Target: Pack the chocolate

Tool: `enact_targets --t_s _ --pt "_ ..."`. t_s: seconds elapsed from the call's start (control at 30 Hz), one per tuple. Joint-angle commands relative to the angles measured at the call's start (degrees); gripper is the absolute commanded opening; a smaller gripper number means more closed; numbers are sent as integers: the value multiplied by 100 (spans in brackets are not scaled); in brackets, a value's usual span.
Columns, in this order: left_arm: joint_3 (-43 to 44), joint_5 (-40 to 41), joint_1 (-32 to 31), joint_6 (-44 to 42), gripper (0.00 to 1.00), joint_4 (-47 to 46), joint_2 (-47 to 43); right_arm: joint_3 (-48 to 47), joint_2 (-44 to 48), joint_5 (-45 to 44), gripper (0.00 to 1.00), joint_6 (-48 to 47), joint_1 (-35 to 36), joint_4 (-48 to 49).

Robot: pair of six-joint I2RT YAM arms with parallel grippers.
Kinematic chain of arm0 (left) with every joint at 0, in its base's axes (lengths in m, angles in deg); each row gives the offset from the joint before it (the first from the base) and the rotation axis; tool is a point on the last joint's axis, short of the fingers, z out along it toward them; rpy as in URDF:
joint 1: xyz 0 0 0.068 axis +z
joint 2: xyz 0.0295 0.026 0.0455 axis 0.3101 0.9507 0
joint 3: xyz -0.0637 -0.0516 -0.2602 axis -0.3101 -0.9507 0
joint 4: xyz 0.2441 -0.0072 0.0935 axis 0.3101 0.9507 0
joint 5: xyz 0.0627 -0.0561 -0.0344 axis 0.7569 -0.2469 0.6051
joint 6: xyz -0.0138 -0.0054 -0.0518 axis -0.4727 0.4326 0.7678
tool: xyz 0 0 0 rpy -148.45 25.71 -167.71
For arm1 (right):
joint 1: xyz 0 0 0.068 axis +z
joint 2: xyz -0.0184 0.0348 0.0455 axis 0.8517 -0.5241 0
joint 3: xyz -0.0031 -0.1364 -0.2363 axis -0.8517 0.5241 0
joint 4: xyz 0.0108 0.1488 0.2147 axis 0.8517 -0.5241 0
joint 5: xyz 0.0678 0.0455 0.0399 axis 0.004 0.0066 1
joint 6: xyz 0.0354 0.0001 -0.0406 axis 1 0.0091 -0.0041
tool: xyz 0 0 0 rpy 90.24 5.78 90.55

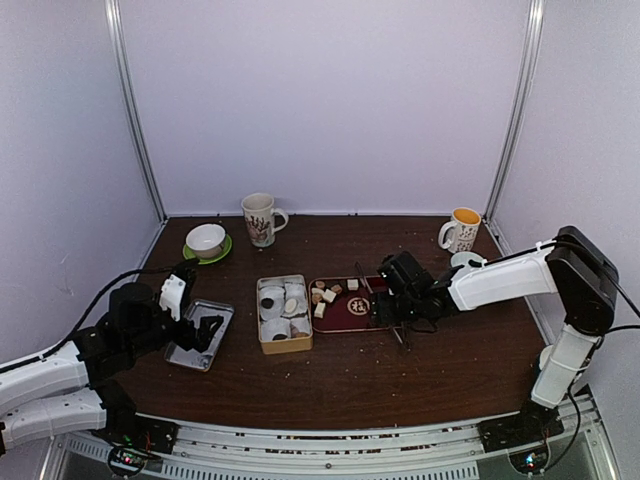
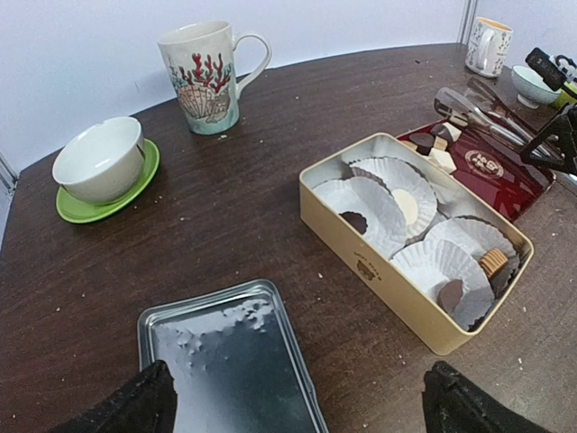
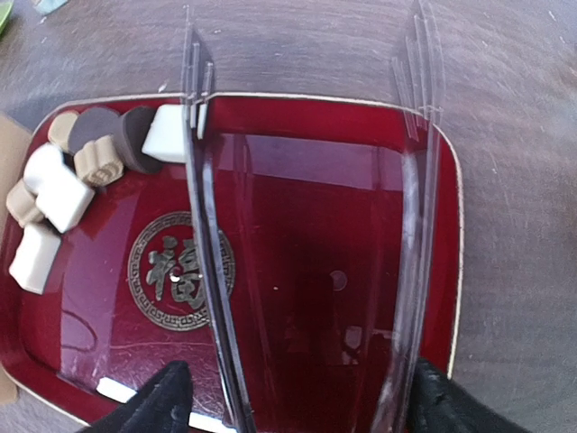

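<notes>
The chocolate [image 3: 90,167], several white, tan and dark pieces, lies heaped at the left end of a red tray [image 3: 361,180]; the same heap of chocolate [image 1: 325,294] shows from above. My right gripper [image 3: 297,406] is opening around metal tongs [image 3: 206,234], whose two arms stand spread wide over the tray's bare middle with nothing between the tips. A cream tin [image 2: 379,271] left of the tray holds pleated paper cups, some with a chocolate piece [image 2: 449,293] inside. My left gripper [image 2: 297,406] hangs open above a silver lid [image 2: 225,361], with nothing in it.
A coral-patterned mug [image 1: 259,218] and a white bowl on a green saucer [image 1: 206,240] stand at the back left. Another mug [image 1: 461,230] and a small bowl [image 1: 465,260] are at the back right. Crumbs dot the dark table.
</notes>
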Motion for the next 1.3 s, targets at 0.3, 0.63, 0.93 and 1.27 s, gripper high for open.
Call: enact_targets --t_s 0.3,0.63,0.93,1.27 --pt "507 751 23 330 98 225 67 -90 714 -166 100 -328 -57 -59" --pt "1514 1335 550 1714 98 1792 487 -5 1417 -137 100 -691 -103 -17" --pt "2175 371 1863 2045 97 2727 1389 -156 1530 149 100 -870 -121 -111" --pt "2784 -313 2352 1801 63 3153 3048 -195 1603 442 99 -943 -131 -105"
